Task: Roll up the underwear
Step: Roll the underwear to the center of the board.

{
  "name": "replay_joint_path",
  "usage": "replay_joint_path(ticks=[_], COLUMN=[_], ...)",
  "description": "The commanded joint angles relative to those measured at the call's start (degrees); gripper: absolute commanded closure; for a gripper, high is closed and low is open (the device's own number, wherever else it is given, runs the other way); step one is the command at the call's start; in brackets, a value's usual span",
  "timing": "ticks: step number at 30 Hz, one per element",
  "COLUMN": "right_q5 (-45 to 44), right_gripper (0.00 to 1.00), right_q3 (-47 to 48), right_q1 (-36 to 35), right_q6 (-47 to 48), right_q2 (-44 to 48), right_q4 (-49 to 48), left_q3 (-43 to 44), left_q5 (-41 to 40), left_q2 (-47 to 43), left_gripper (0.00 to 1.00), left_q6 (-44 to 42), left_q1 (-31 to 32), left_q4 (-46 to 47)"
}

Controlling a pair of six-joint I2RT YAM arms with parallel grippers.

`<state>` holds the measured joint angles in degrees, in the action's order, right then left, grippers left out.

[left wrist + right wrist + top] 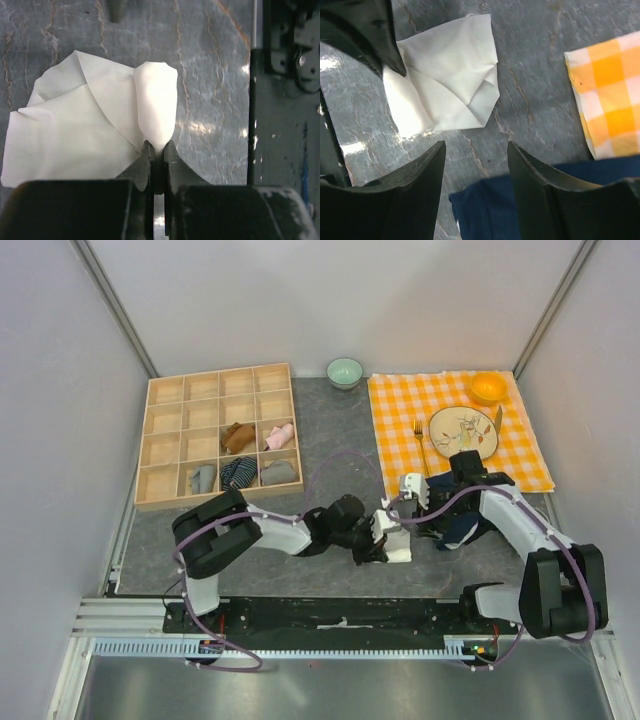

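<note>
Sitting at the left of the grey tabletop (330,430), a wooden divider tray (165,420) is holding several rolled garments, among them the rust-brown underwear (237,437) in the third row from the back, beside a pink roll (279,436). Toward the middle, at the near edge, the left end effector (159,150) is clamping narrowly on the cream-white underwear (75,130). The garment is lying mostly flat and creased, with diagonal folds crossing it. One edge is being gathered into a smooth, upright tube that is rising from between the fingers. Just to the right, the right end effector (476,160) is hovering with its jaws spread wide and gripping nothing. It is hanging over bare stone and the edge of a navy cloth (490,210). Farther right, an orange-and-white checked cloth (610,90) is lying flat.
</note>
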<state>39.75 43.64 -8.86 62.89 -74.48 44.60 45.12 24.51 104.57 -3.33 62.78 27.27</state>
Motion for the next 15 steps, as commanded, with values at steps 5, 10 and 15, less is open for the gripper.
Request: replay_joint_path(ticks=[5, 10, 15], right_q5=[9.9, 10.0, 3.1], right_gripper=[0.37, 0.32, 0.28], right_q3=[-2.2, -5.1, -10.8], right_q1=[2.5, 1.3, -6.6], right_q6=[24.6, 28.8, 20.8], right_q2=[7.2, 10.3, 14.5], right_q4=[15.3, 15.0, 2.0], left_q3=[12.7, 11.9, 13.1], left_q5=[21.7, 25.8, 27.4], left_q2=[12.7, 16.6, 20.8], left_gripper=[0.97, 0.94, 0.90], left_q6=[20.0, 32.2, 38.7], left_q1=[-7.8, -12.5, -14.2], left_q4=[-14.6, -8.7, -6.1])
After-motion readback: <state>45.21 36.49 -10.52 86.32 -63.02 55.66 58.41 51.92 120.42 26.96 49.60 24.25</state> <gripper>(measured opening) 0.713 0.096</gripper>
